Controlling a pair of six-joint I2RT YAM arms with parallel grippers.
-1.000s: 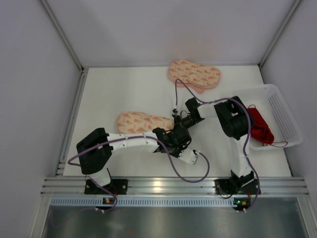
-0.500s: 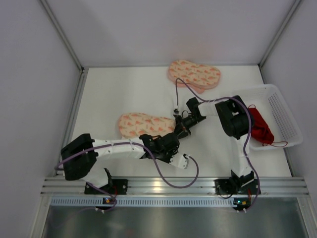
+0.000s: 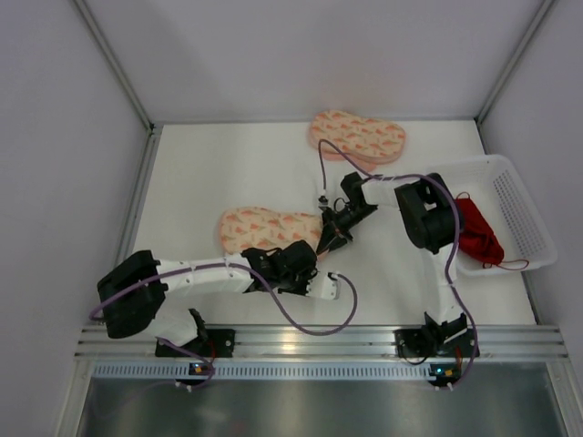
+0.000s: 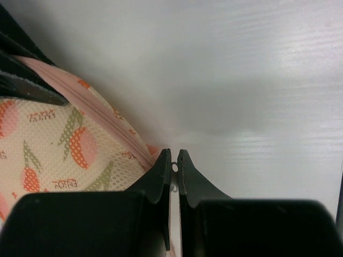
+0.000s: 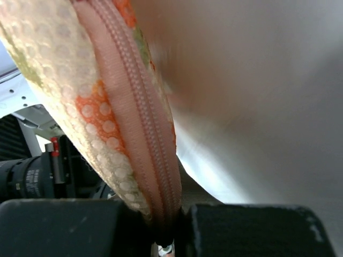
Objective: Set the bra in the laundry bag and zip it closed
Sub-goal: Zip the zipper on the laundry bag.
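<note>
The laundry bag (image 3: 260, 228) lies flat at the table's middle, its zip shut along the edge seen in both wrist views. My left gripper (image 3: 293, 258) is at its near right edge, jaws shut on the small metal zip pull (image 4: 174, 167); in the left wrist view the gripper (image 4: 174, 155) has the bag (image 4: 53, 155) just to its left. My right gripper (image 3: 326, 233) is shut on the bag's right end, pinching the zipped seam (image 5: 128, 107) between its jaws (image 5: 174, 214). The red bra (image 3: 475, 232) lies in the white basket (image 3: 524, 205), out of the bag.
A twin patterned pouch (image 3: 357, 137) lies at the back of the table. The white mesh basket stands at the right edge beside the right arm. Purple cables loop off both arms over the near table. White walls close in left, right and back.
My left gripper has moved left and towards the near edge along the bag's near side with the zip pull in it. The right gripper has stayed pinching the bag's right end.
</note>
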